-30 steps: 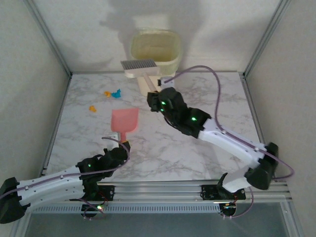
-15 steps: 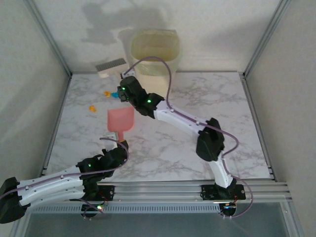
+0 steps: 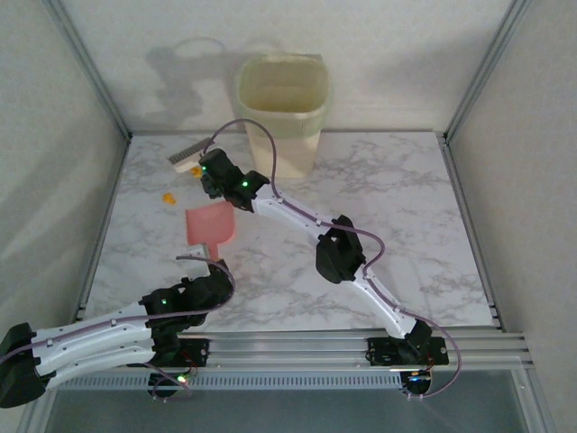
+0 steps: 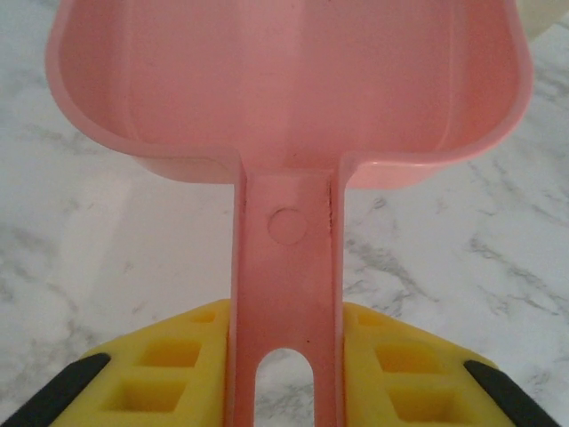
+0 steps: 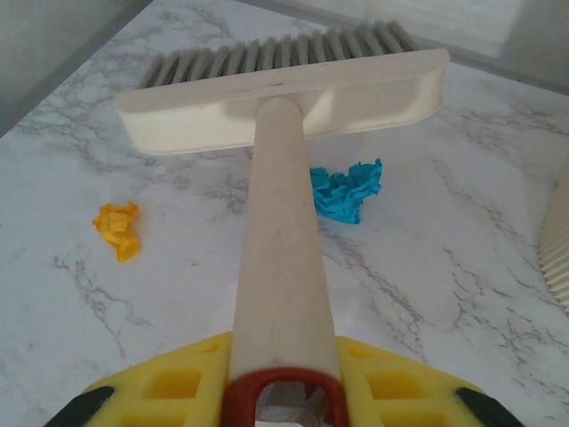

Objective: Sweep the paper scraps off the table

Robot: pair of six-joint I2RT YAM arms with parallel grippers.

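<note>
**Light scraps, a long reach, a pan that may not seal**

The surface has its left edge close to the work, so a stroke angled outward could flick paper against that edge instead of gathering it. The cream bin stands at the back, near the stretched-out right arm (a wide swing might clip it). The pink dustpan sits nearer the arms, the left jaws clamped on its handle. I cannot tell whether its lip rests on the marble, and any gap would let bits slide underneath. The brush is gripped at its handle by the right jaws, its head out past the paper scraps at the far left. A pass made too high would skim over them. The blue scrap lies just beside the handle and should be caught. The orange scrap sits apart to the left and could easily be missed.
</note>
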